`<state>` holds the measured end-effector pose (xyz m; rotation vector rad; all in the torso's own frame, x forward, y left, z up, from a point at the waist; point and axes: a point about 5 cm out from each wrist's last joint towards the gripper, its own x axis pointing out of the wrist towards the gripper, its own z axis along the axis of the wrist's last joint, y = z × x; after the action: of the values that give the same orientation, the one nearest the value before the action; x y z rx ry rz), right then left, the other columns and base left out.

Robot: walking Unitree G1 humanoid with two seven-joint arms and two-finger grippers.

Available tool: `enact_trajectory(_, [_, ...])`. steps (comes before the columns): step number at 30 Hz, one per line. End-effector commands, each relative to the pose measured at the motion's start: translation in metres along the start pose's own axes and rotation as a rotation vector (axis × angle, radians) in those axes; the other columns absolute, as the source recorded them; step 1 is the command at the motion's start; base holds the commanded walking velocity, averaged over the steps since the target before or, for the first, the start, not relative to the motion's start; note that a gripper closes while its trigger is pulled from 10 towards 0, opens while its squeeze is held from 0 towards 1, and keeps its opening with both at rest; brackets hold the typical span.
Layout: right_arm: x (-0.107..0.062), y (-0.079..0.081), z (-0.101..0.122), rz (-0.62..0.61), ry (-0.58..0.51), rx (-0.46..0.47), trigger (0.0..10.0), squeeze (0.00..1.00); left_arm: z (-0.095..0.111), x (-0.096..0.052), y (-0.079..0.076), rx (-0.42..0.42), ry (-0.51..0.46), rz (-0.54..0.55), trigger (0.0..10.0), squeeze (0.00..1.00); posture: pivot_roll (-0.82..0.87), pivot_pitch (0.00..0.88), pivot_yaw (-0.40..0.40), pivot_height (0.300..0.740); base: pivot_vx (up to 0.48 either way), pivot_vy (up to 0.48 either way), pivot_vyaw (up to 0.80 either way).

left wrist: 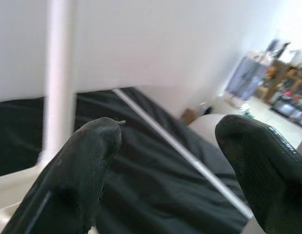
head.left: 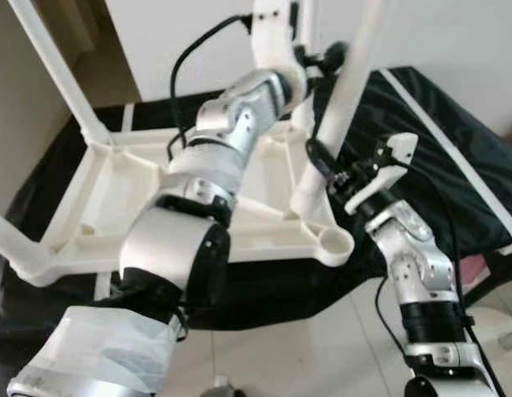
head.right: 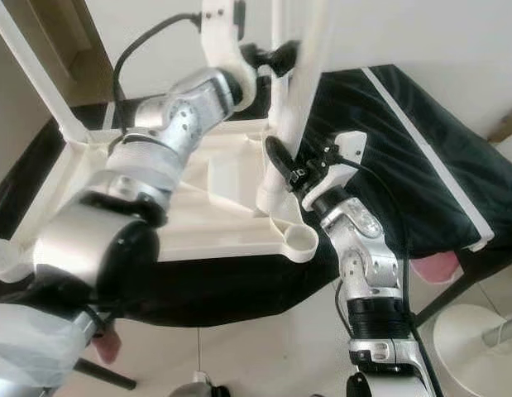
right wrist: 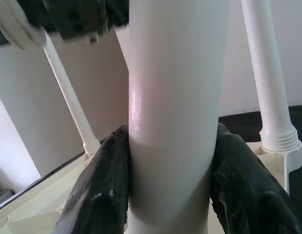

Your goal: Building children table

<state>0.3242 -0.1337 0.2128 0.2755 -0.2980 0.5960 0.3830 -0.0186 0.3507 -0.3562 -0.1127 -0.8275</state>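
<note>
Our right gripper (right wrist: 170, 190) clenched round white table leg (right wrist: 172, 97), fingers (right wrist: 99, 190) pressing either side low on leg. Leg tilted, its foot just below gripper at upturned white tabletop (head.left: 115, 207), near empty corner socket (head.left: 334, 242). Tabletop lies on black cloth (head.left: 429, 141). Our left gripper (left wrist: 170, 161) released, fingers spread, raised above and beyond right gripper, beside leg's upper part.
</note>
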Motion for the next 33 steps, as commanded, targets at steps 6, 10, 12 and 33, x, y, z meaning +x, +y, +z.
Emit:
enact_trajectory(6, [0.009, 0.008, -0.008, 0.027, 0.038, 0.015, 10.0, 0.0, 0.016, 0.006, -0.041, -0.02, -0.043, -0.29, 10.0, 0.0, 0.03, 0.0, 0.04, 0.74, 0.0, 0.0, 0.0])
enact_trajectory(10, [0.01, 0.01, -0.006, 0.031, 0.019, 0.015, 10.0, 0.0, 0.018, 0.003, -0.037, -0.007, -0.066, -0.274, 10.0, 0.0, 0.03, 0.0, 0.036, 0.74, 0.0, 0.0, 0.0])
enact_trajectory(12, [0.01, 0.011, -0.004, 0.033, 0.011, 0.006, 10.0, 0.0, 0.015, 0.001, -0.024, 0.017, -0.077, -0.218, 10.0, 0.0, 0.03, 0.0, 0.036, 0.74, 0.0, 0.0, 0.0])
enact_trajectory(33, [-0.009, 0.0, 0.01, -0.195, -0.065, -0.054, 10.0, 0.0, -0.053, -0.065, 0.049, 0.149, -0.03, 0.043, 10.0, 0.0, 0.04, 0.0, 0.03, 0.74, 0.0, 0.0, 0.0])
